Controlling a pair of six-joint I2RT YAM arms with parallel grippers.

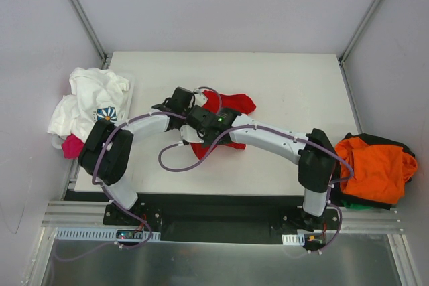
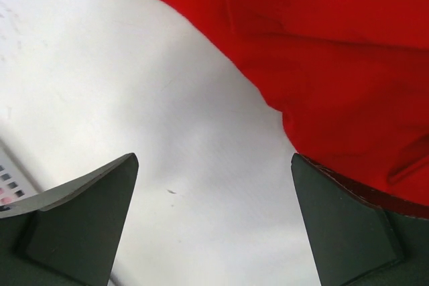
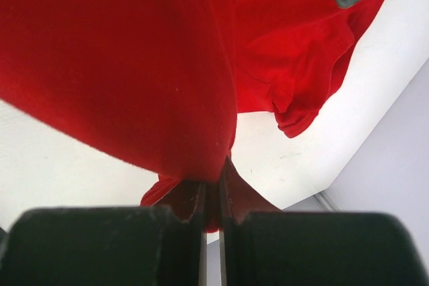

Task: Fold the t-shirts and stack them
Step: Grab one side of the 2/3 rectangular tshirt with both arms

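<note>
At the left edge of the bench (image 1: 288,85), a white t-shirt (image 1: 90,102) with a blue print lay heaped over a pink t-shirt (image 1: 72,145), both unfolded and spilling past the rim. Next came the left gripper (image 2: 214,165), spread wide and holding nothing, low over bare bench with the red t-shirt (image 2: 322,51) just beside its right finger. The red t-shirt lay crumpled near the middle, and the right gripper (image 3: 213,185) was pressed together, pinching a fold of it so that cloth hung from the jaws. The step in hand looked like spreading this shirt flat for its first fold. The next move probably called for the left gripper to catch a second edge. Open bench lay behind and to the right. Off the right edge sat an orange t-shirt (image 1: 375,165) on a black one (image 1: 355,200).
</note>
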